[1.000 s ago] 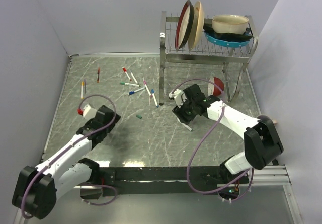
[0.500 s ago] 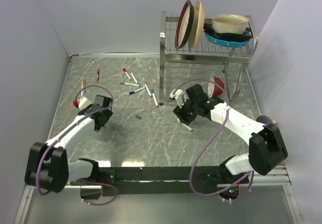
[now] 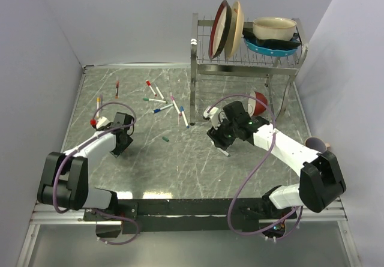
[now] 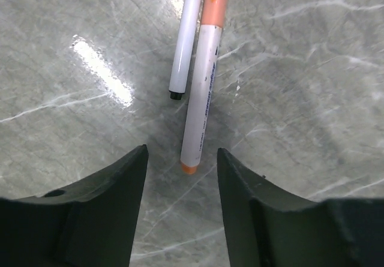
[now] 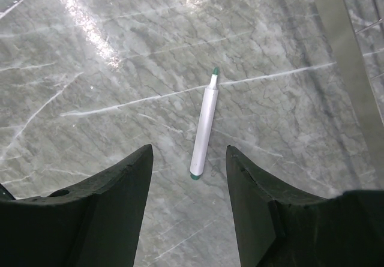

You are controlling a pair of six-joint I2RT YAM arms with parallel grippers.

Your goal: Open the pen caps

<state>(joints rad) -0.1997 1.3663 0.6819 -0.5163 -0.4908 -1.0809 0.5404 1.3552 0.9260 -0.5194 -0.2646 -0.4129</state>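
In the left wrist view, my left gripper is open just above the table. A white pen with an orange cap and an orange end lies right ahead of the jaws. A second thin white pen with a dark tip lies beside it. In the right wrist view, my right gripper is open over an uncapped green-tipped white pen. In the top view the left gripper is at mid left and the right gripper at centre. A loose green cap lies between them. Several capped pens lie farther back.
A metal dish rack with plates and bowls stands at the back right, with a red bowl under it. A cup sits at the right edge. Walls close in the left, back and right sides.
My left elbow has moved back and inward to the right and the left gripper has shifted slightly back and left. The right gripper has barely moved over the green pen.
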